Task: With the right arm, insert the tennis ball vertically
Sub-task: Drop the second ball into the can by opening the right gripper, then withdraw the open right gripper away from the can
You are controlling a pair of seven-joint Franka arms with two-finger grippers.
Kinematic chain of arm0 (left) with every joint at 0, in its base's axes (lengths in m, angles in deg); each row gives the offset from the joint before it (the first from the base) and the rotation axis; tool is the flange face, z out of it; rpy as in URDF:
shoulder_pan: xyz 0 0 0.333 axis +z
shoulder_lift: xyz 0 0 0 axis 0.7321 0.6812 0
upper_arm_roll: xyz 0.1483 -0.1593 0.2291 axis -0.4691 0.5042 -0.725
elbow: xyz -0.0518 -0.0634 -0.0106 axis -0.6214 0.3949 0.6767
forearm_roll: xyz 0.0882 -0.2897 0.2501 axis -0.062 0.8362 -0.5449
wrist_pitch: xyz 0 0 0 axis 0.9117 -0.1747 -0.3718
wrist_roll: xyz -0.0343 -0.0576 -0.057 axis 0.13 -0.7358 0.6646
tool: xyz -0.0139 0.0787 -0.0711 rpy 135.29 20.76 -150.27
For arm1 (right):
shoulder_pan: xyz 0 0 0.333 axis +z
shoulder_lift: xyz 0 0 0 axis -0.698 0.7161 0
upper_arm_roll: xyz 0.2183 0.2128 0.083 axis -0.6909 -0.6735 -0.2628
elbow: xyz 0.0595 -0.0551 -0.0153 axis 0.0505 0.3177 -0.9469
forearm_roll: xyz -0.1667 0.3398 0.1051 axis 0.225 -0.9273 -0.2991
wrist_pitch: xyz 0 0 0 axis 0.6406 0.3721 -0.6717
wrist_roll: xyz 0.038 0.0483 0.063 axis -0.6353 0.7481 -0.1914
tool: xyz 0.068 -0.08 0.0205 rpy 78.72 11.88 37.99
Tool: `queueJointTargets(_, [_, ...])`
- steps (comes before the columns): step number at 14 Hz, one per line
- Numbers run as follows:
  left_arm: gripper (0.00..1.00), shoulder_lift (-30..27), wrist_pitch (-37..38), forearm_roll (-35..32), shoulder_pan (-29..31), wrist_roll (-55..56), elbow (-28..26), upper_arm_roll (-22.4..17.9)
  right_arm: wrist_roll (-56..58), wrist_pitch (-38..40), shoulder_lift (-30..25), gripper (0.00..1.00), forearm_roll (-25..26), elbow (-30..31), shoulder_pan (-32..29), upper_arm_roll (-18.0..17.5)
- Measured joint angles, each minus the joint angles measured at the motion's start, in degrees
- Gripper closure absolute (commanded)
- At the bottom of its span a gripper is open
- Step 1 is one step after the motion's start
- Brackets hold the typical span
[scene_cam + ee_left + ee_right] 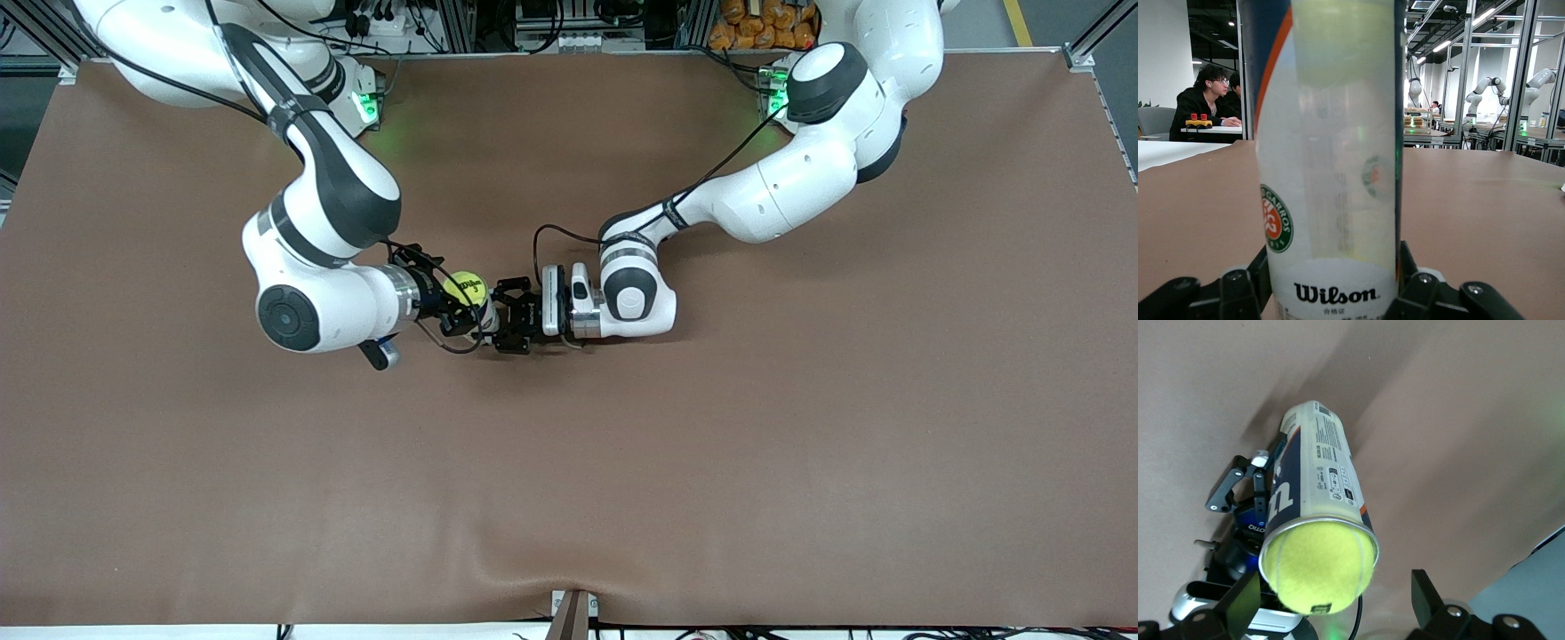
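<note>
A clear Wilson tennis ball can [1331,167] stands upright on the brown table, and my left gripper [1331,293] is shut on its lower part. The yellow-green tennis ball [1318,563] sits in the can's [1315,467] open mouth, its top bulging above the rim. My right gripper [1335,600] hangs over the can's mouth, open, with its fingers [1428,593] standing clear of the ball on either side. From the front, the ball [464,288] shows between the right gripper [444,300] and the left gripper [508,318] at the table's middle.
The brown table mat [711,462] lies bare all round the two grippers. Both arms bend low over the middle, the right arm's elbow [293,316] toward its own end. Racks and cables line the table's edge by the arm bases.
</note>
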Motion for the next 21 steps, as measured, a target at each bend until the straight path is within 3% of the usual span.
queueJointTargets(4, [0.27, 0.00, 0.00, 0.00, -0.02, 0.00, 0.00, -0.01, 1.65, 0.17, -2.69, 0.00, 0.02, -0.29, -2.29, 0.04])
queueJointTargets(6, [0.18, 0.00, 0.00, 0.06, -0.04, 0.00, 0.00, -0.01, 6.65, 2.18, -4.02, 0.00, 0.08, -0.27, -5.12, 0.17])
queueJointTargets(11, [0.16, 0.02, -0.19, 0.62, -0.39, 0.00, -0.10, -1.29, 20.20, 6.33, -4.44, 0.00, 1.59, 0.12, -13.33, 0.55])
queueJointTargets(18, [0.10, 0.02, -0.24, 0.83, -0.40, 0.02, -0.11, -2.00, 21.96, 6.52, -4.45, 0.00, 2.07, 0.47, -13.92, 0.43])
queueJointTargets(19, [0.08, 0.02, -0.24, 1.16, -0.40, 0.02, -0.07, -2.00, 22.60, 6.53, -4.45, 0.00, 2.10, 0.48, -14.09, 0.47])
queueJointTargets(20, [0.00, -0.01, -0.24, 1.53, -0.39, 0.02, -0.02, -2.00, 23.55, 6.55, -4.45, 0.00, 2.12, 0.53, -14.37, 0.51])
queueJointTargets(21, [0.00, -0.07, -0.24, 1.69, -0.37, 0.02, -0.01, -1.99, 24.74, 6.63, -4.45, 0.00, 2.14, 0.63, -14.74, 0.55])
